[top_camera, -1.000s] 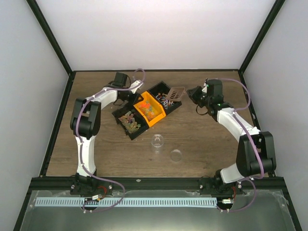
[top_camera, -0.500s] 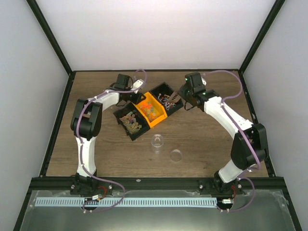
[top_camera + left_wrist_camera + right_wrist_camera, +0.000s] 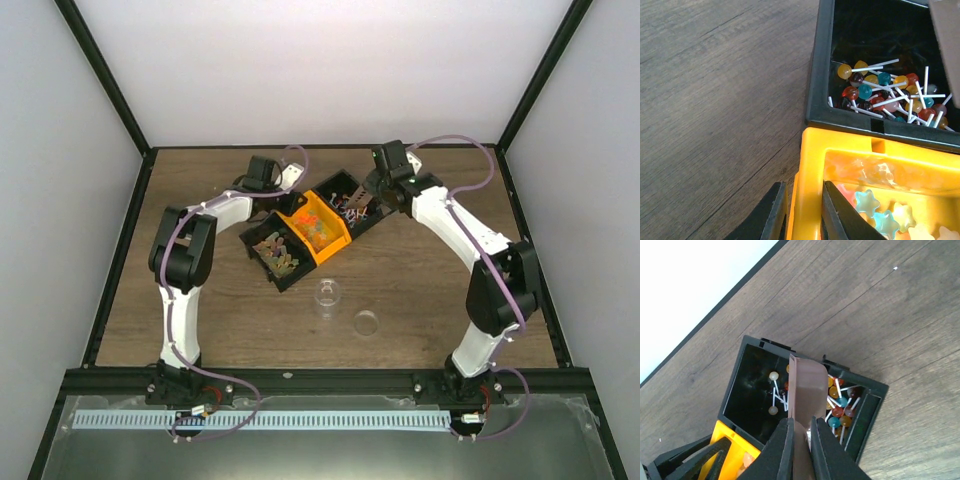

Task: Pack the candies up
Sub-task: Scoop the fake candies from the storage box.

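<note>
Candies fill three joined bins: mixed-colour lollipops (image 3: 879,95) in the far black bin (image 3: 345,187), star-shaped sweets (image 3: 882,217) in the orange bin (image 3: 322,225), and more in the near black bin (image 3: 277,252). My left gripper (image 3: 802,200) is part open around the orange bin's wall (image 3: 810,165), one finger inside and one outside; from above the left gripper (image 3: 290,200) sits at that bin's far corner. My right gripper (image 3: 800,427) is shut on the handle of a brown scoop (image 3: 809,385), which hangs tipped over the lollipops (image 3: 837,402). Seen from the top, the right gripper (image 3: 375,197) is over the far black bin.
A small clear cup (image 3: 326,293) stands on the wooden table (image 3: 430,290) in front of the bins, and a clear round lid (image 3: 366,323) lies just right of it. Black frame posts and white walls border the table.
My right arm has moved slightly left and turned the scoop. The left gripper and the bins have shifted slightly.
</note>
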Robot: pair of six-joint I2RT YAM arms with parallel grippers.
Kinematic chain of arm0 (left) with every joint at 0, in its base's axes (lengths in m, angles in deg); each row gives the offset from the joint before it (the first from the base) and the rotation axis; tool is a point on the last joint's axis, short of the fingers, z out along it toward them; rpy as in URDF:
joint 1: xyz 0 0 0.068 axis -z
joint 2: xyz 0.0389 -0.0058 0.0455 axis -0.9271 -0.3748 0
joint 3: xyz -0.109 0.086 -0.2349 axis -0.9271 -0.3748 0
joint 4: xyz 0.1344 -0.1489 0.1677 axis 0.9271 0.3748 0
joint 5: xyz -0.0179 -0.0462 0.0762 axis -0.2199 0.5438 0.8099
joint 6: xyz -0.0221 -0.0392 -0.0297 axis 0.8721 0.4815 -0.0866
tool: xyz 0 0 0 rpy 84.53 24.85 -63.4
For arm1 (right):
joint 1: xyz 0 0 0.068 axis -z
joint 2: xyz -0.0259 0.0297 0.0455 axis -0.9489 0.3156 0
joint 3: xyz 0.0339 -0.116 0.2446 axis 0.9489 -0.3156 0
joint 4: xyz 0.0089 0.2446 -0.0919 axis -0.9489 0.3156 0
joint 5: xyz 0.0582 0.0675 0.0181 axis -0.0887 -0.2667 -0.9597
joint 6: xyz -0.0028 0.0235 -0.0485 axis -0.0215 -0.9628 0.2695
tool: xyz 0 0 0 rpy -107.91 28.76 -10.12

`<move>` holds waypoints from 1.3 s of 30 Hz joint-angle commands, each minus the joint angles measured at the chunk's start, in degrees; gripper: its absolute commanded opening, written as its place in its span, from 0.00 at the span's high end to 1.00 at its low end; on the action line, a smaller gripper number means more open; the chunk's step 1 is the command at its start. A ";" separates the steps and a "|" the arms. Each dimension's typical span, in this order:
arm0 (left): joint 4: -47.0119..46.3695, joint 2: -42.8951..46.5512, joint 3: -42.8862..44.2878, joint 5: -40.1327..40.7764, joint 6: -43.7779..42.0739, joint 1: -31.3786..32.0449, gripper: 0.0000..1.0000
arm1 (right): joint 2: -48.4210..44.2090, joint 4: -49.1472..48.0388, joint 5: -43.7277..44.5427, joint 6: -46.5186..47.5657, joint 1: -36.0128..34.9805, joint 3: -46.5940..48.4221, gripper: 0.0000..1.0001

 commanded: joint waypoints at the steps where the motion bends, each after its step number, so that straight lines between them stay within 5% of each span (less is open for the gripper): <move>1: -3.24 0.25 -1.67 0.94 2.68 1.31 0.81 | 2.41 6.89 4.25 -0.09 -1.71 4.00 0.99; 11: -6.81 -0.06 -2.95 1.94 5.25 1.36 0.81 | -2.25 6.82 4.51 -0.28 -3.90 2.55 0.99; 28: -10.27 0.53 -5.96 3.02 5.18 1.93 0.81 | 7.18 13.43 10.18 -1.87 -3.90 6.28 0.99; 32: -12.42 1.06 -7.14 4.44 5.62 2.26 0.96 | 10.99 14.37 10.87 -0.72 -3.90 9.15 0.99; 39: -12.26 0.64 -6.95 4.41 3.82 2.47 0.96 | 16.63 16.45 12.31 0.91 -3.90 12.62 0.99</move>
